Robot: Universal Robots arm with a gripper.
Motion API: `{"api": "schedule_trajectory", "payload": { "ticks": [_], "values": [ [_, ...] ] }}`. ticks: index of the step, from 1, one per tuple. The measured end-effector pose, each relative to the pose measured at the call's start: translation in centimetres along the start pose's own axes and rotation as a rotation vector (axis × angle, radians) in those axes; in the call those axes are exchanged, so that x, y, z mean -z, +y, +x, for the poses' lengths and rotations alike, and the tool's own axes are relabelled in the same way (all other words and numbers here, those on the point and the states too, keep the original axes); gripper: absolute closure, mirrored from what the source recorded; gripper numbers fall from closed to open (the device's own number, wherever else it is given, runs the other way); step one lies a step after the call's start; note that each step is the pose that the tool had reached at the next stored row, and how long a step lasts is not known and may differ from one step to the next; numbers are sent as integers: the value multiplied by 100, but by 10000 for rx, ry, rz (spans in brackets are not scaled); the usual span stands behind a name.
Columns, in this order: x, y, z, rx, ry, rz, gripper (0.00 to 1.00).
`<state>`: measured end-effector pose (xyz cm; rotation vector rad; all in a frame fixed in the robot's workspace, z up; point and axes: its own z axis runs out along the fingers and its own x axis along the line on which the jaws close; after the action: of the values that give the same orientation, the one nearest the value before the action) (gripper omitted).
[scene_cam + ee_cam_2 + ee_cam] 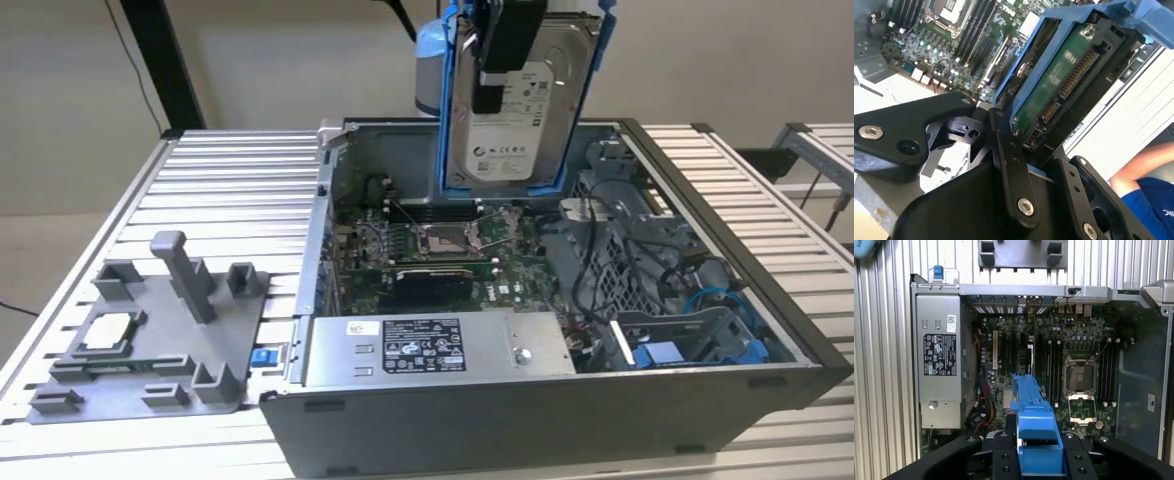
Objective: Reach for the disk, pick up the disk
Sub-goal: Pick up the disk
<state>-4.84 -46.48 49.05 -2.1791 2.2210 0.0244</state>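
Disk point(514, 110) is up in the air above the open computer case point(561, 410), hanging upright on edge, label side facing the exterior camera, blue rails point(601, 90) down both long edges. Its top is cut off by the frame edge in the exterior view, but the grip point is in frame there. Pincer point(1019, 145) is clamped on the disk: in the second wrist view black fingers point(1009, 165) press against the blue rail and the disk's green circuit-board underside point(1064, 75). In the first wrist view the disk shows edge-on as a blue rail point(1031, 415) between the black finger links point(1001, 460); the metal body is hidden behind the rail.

Case lies on its side on the slatted metal bench point(214, 190), lid off. Inside: motherboard point(427, 250) with the bare CPU socket point(447, 235), grey power supply box point(441, 345) with a black-and-white sticker along the near wall, cable tangle and blue-trimmed drive cage point(681, 340) toward the exterior view's right. Far wall of the case is partly hidden behind the hanging disk.

Grey plastic fixture point(147, 340) sits on the bench beside the case, on the exterior view's left, with a small square silver-white chip point(107, 330) resting in one of its pockets. A person's arm in a blue sleeve point(1149, 195) is cut off at the corner of the second wrist view.
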Motion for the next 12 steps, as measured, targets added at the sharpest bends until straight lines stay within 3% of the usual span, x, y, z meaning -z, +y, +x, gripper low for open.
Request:
{"api": "schedule_trajectory", "payload": {
  "ticks": [12],
  "values": [
    [1, -148, 140, -1, 0, -17, 100]
  ]
}}
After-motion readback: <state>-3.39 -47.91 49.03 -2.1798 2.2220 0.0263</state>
